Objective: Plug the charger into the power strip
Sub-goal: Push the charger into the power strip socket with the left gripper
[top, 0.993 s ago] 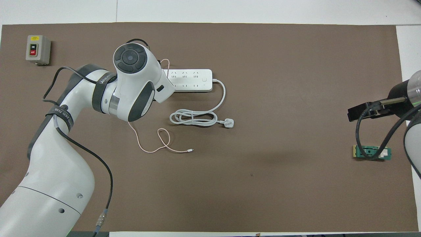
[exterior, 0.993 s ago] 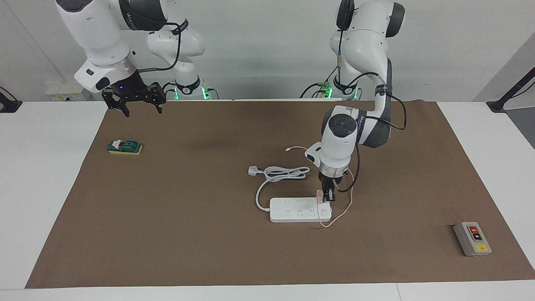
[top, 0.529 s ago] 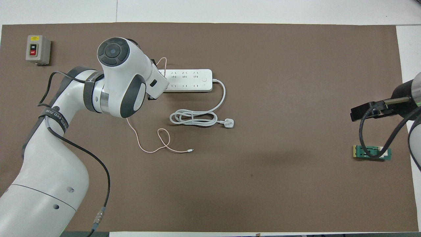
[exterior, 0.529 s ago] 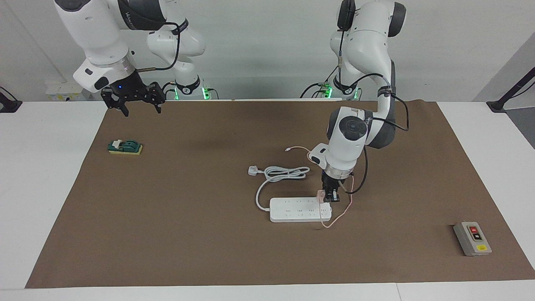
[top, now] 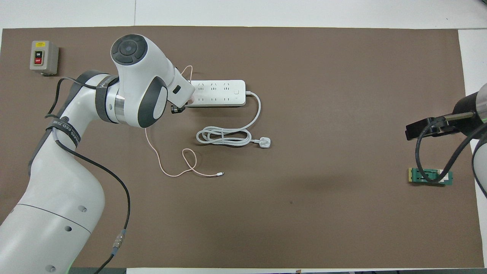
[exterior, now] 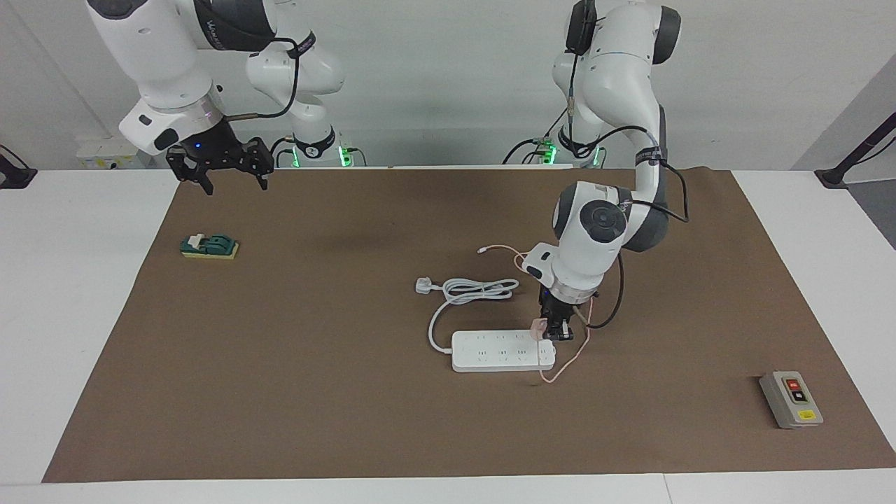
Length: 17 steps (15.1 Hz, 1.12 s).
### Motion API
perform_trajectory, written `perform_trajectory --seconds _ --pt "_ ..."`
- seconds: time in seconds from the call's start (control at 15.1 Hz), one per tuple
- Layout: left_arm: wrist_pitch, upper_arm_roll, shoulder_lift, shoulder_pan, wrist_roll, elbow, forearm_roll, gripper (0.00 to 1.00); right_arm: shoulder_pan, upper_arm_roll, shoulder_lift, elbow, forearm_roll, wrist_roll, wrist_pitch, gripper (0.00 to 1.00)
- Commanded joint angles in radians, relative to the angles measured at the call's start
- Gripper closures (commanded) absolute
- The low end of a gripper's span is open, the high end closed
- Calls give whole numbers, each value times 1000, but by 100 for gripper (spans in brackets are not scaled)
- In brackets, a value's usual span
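The left claw [exterior: 557, 329] is down at the power strip [exterior: 501, 350], at its end toward the left arm's side of the counter [exterior: 98, 294], with the pale-pink charger [exterior: 537, 329] right beside its tips on the strip's edge; whether it is clamped on the charger I cannot tell. The pink cable [top: 179, 167] trails from under the claw toward the robots. The right claw [exterior: 220, 164], fingers apart, waits over the counter near a green block [exterior: 208, 246].

place: robotics lab | we see: two white robot arms mounted at a white bench [exterior: 84, 294] | brown mat [exterior: 315, 392] on it | plain pale walls | grey switch box [exterior: 791, 400] on the mat
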Motion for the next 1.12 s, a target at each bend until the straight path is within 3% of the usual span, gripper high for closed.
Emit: perform_trajectory --seconds 0.0,0.53,0.73,0.99,1.06 --pt "-138 -13 15 4 -15 0 -19 100 -15 10 -12 -5 15 6 -8 0" --pt "-165 0 49 1 -38 36 1 100 -15 10 -12 -5 15 6 -8 0" --pt "-127 -3 54 -11 -38 36 118 100 -15 10 -12 -5 15 6 -8 0" --pt "-76 -8 52 -8 -29 -13 101 100 -17 10 -12 -5 15 6 -8 0" --pt "-79 -8 48 -5 -38 -33 51 100 -17 10 -12 -5 15 6 -8 0"
